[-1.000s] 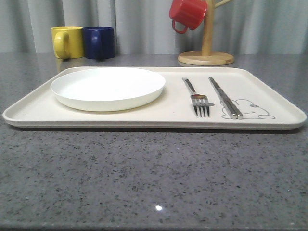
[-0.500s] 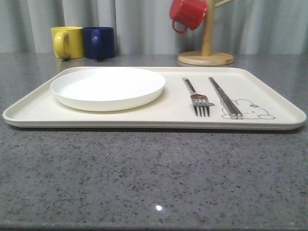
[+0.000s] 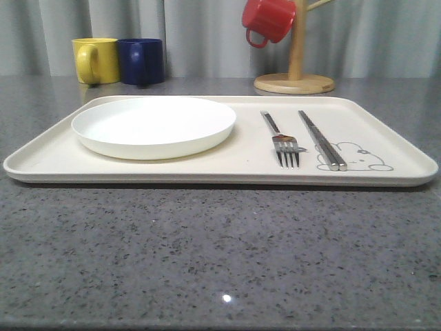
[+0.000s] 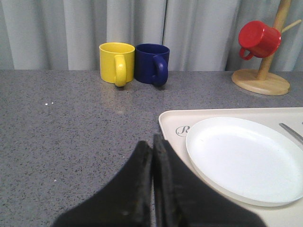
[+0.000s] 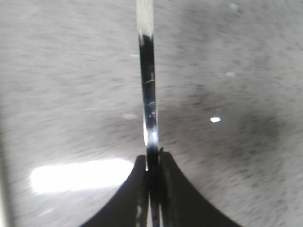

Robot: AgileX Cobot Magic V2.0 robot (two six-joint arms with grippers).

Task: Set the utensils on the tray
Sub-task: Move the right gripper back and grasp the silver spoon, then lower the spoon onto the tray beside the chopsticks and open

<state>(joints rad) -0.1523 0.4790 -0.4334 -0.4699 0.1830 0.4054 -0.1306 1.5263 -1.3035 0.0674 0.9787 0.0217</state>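
The cream tray (image 3: 248, 155) lies across the grey table. On it sit the white plate (image 3: 154, 124) at the left, the fork (image 3: 284, 141) right of the middle, and the pair of chopsticks (image 3: 320, 141) beside the rabbit drawing. My left gripper (image 4: 152, 142) is shut and empty, above the table just off the tray's corner (image 4: 171, 124), near the plate (image 4: 246, 158). My right gripper (image 5: 152, 158) is shut on a thin shiny metal handle, the spoon (image 5: 147, 85), which sticks out over blurred grey table. Its bowl is out of view.
A yellow mug (image 3: 96, 60) and a blue mug (image 3: 141, 61) stand behind the tray's left end. A red mug (image 3: 269, 19) hangs on a wooden stand (image 3: 295, 83) behind its right end. Grey curtains close off the back.
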